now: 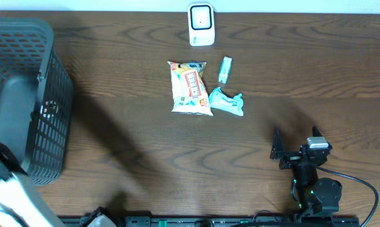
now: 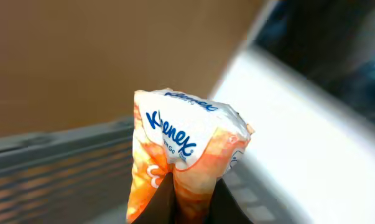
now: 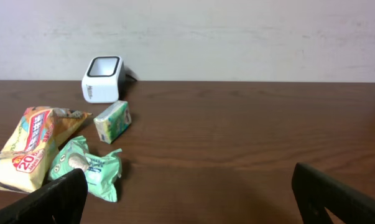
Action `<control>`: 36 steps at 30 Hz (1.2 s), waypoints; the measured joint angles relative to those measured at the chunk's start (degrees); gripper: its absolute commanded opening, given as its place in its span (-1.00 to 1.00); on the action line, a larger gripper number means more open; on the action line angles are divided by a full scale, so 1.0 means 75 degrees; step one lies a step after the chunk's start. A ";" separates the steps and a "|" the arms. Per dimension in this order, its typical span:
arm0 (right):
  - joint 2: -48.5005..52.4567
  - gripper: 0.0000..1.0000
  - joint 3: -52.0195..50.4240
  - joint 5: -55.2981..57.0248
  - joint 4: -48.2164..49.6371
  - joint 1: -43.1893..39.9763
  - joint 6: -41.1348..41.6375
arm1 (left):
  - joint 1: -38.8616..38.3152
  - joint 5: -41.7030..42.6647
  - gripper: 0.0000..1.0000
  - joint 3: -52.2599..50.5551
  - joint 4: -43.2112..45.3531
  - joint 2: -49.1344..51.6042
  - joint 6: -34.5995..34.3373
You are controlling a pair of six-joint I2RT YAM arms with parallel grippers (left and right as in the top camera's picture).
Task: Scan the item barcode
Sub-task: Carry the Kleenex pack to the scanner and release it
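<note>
The left claw [image 2: 190, 200] is gripping an orange tissue pack [image 2: 187, 149], lifted by the basket [image 1: 26, 38] at the tabletop's left edge. The right claw [image 3: 193, 202] is hanging wide open and empty. Next, the left arm is probably needing to carry the pack, barcode forward, to the scanner [image 1: 201, 25] at the back edge.

A grey mesh basket [image 1: 51, 120] stands at the dark wooden table's [image 1: 145, 164] left end.

Even soft light, faint shadows on the table [image 1: 145, 157], left wrist background blurred, tissue pack [image 2: 187, 143] sharp
</note>
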 measured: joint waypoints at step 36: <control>0.0000 0.98 0.0000 0.0000 -0.0003 0.0000 0.0000 | -0.9801 0.0469 -0.29 -0.0023 0.4173 0.6808 -0.1413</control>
